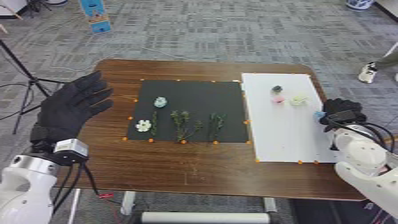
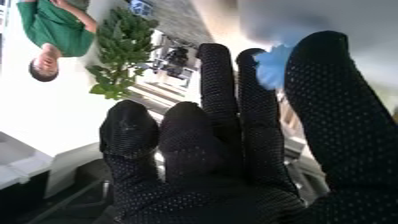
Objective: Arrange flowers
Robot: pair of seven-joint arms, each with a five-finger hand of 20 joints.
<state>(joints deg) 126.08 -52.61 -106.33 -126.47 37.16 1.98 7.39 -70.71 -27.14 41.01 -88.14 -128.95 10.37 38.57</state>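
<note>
Your brown wood bench (image 1: pixel 195 175) stands on a grey patterned carpet (image 1: pixel 213 35). Your right robot hand (image 1: pixel 344 106) is at the right edge of the white sheet (image 1: pixel 284 135). Its thumb and a finger are a little apart, with a light blue flower (image 2: pixel 274 65) not yet pinched between their tips. The flower is over the sheet's right side. I think it is as light as a feather, so you won't feel much pull. Its petals look thin and soft, and they could bend or squash if you pinch hard. Hold it low down, at the thick middle under the petals, and squeeze just a little. Smooth petals may slip on the glove, so keep both tips flat against it. You can't tell from here if it has a stem.

Farther in on the white sheet are a pale yellow-green flower (image 1: pixel 298 100), a pink flower (image 1: pixel 278 99) and a small dark flower (image 1: pixel 277 89). They look just as light, and a bump could roll them. Next comes the black sheet (image 1: pixel 200 92). The green stems (image 1: pixel 181 120) there look thin and bendy, so take one near its middle and go easy on the leaves. Past them are a white flower (image 1: pixel 143 125) and a pale blue flower (image 1: pixel 160 102); pick these up by their sides. Your left robot hand (image 1: pixel 67 110) is beyond the black sheet, its fingers straight and apart, with nothing in it.
</note>
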